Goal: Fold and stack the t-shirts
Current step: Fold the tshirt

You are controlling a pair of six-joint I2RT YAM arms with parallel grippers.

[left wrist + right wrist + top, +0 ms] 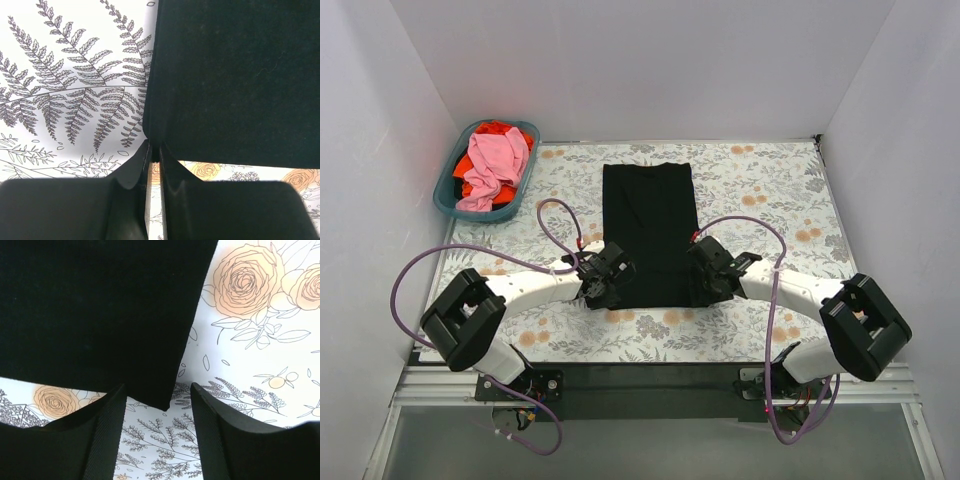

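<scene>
A black t-shirt (pixel 650 232) lies flat as a long folded rectangle in the middle of the flowered table. My left gripper (pixel 609 283) is at its near left corner, shut on that corner; in the left wrist view the black cloth (pixel 235 80) is pinched between the fingertips of the left gripper (pixel 154 148). My right gripper (pixel 705 281) is at the near right corner, open; the right wrist view shows the black corner (pixel 160 395) lying between the spread fingers of the right gripper (pixel 157 390). Pink (pixel 492 166) and orange-red (pixel 498 130) t-shirts are heaped in the basket.
A teal plastic basket (pixel 446 192) stands at the far left of the table. White walls close in the left, back and right. Purple cables (pixel 555 225) loop over the table beside both arms.
</scene>
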